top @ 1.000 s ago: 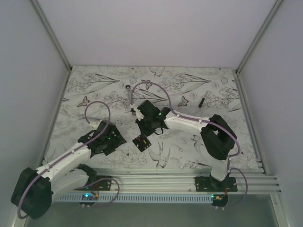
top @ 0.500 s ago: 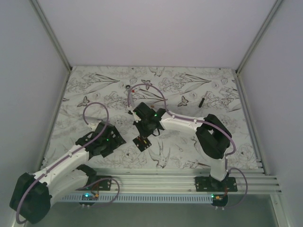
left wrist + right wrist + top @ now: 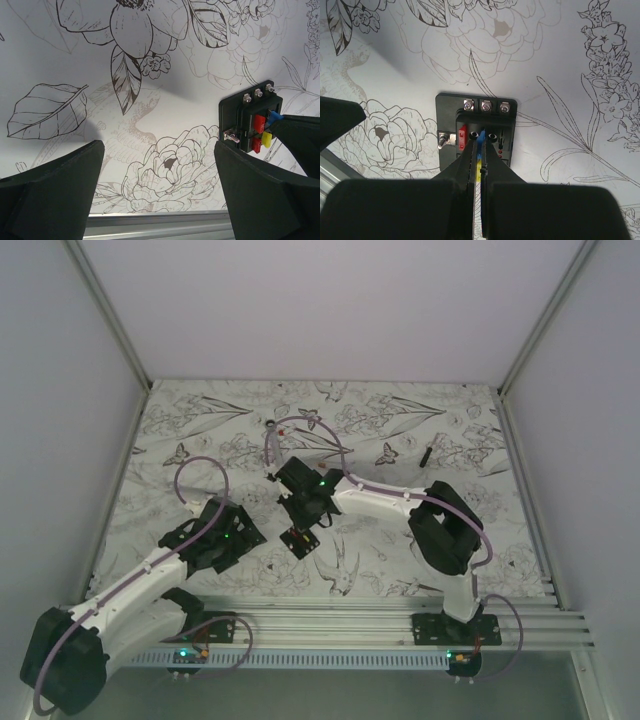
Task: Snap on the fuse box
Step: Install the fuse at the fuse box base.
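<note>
I press my right end effector (image 3: 479,146), tips shut together at the fuse box (image 3: 449,112) near the counter's (image 3: 560,60) front edge, tilted downward, with the left end effector (image 3: 159,155) spread wide and clear beside it.

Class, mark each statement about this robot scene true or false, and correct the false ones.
1. The left tool is open and holds nothing. True.
2. The right tool is wide open. False: it is shut, its tips at the fuse box.
3. The fuse box shows red, yellow and blue fuses. True.
4. The fuse box sits inside the left tool's open jaws. False: it lies outside them, off to one side.
</note>
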{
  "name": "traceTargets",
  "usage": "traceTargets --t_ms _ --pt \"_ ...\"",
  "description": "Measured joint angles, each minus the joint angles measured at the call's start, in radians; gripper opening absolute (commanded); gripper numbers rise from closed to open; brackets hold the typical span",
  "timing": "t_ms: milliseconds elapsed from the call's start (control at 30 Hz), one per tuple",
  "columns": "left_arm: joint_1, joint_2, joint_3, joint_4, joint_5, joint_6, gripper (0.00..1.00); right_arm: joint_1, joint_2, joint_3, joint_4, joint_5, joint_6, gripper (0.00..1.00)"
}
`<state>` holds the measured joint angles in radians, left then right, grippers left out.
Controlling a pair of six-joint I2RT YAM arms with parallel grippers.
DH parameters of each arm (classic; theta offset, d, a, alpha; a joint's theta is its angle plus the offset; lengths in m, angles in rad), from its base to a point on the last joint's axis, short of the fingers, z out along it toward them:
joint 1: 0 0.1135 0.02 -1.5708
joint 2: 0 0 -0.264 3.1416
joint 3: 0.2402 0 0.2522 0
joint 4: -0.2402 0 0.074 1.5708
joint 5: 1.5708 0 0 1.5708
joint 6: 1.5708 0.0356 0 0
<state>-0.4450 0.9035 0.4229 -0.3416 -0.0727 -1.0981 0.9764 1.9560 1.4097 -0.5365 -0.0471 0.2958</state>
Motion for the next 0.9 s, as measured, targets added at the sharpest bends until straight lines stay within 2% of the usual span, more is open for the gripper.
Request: traceTargets --t_ms 400,900 --pt "0.0 -0.002 -0.002 0.0 0.001 0.0 0.98 0.044 0.037 0.061 -0.053 0.093 -0.004 0.0" --pt "0.0 -0.025 -0.003 -0.003 0.019 0.008 0.99 0.003 -0.009 -0.009 -0.026 0.016 -0.035 0.0"
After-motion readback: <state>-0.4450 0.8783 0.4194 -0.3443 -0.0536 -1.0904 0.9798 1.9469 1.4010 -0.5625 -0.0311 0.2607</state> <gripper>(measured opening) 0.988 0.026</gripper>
